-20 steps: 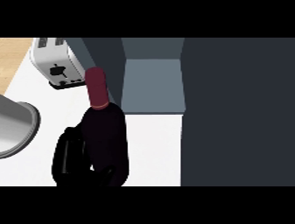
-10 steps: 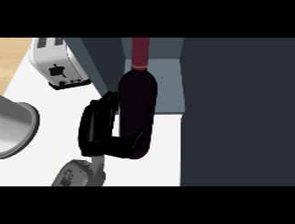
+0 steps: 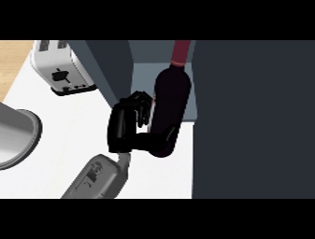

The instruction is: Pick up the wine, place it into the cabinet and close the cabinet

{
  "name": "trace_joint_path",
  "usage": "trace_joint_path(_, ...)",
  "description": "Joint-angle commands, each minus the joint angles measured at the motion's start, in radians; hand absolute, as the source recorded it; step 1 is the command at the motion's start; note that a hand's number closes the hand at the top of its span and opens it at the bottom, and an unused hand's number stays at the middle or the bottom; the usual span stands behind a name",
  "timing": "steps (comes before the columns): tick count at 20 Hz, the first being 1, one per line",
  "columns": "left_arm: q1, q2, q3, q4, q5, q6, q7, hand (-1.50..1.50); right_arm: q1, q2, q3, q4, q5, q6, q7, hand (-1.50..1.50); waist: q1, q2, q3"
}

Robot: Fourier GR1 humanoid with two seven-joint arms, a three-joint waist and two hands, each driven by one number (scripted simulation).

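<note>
The wine bottle (image 3: pixel 170 100) is dark with a red neck (image 3: pixel 180 52) and lies tilted, neck pointing away from me. Its neck reaches into the open grey-blue cabinet space (image 3: pixel 145 77). My right hand (image 3: pixel 122 130) is shut on the bottle's lower body, fingers (image 3: pixel 136 106) on its left side and the thumb across its near face, above the base. The grey forearm (image 3: pixel 97 177) comes up from the lower edge. A broad dark cabinet panel (image 3: pixel 263 121) fills the right side, right beside the bottle. My left hand does not show.
A silver toaster (image 3: pixel 63 70) stands on the white counter (image 3: pixel 70 121) at the upper left. A large grey cylinder (image 3: pixel 4 133) juts in from the left edge. Wooden floor (image 3: pixel 1 60) shows beyond the counter's far left edge.
The hand has carried the bottle rightward and farther away, so its neck now enters the cabinet opening. The forearm has come further into view.
</note>
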Motion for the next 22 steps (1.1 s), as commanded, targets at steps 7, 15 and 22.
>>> trace_joint_path(7, -0.048, 0.0, -0.102, 0.197, 0.177, 0.092, -0.153, 1.5, -0.048, -0.027, -0.05, 0.058, -0.018, 0.005, -0.011, -1.5, 0.0, 0.001, 0.0)
trace_joint_path(15, -0.075, 0.0, -0.125, 0.323, 0.279, 0.09, -0.243, 1.5, -0.003, -0.016, -0.036, 0.025, -0.026, 0.023, -0.026, -1.5, -0.003, 0.0, 0.0)
trace_joint_path(22, -0.152, 0.0, -0.082, 0.397, 0.435, 0.025, -0.296, 1.5, -0.028, -0.005, 0.0, -0.04, -0.035, -0.035, 0.068, -1.5, -0.005, 0.001, 0.0)
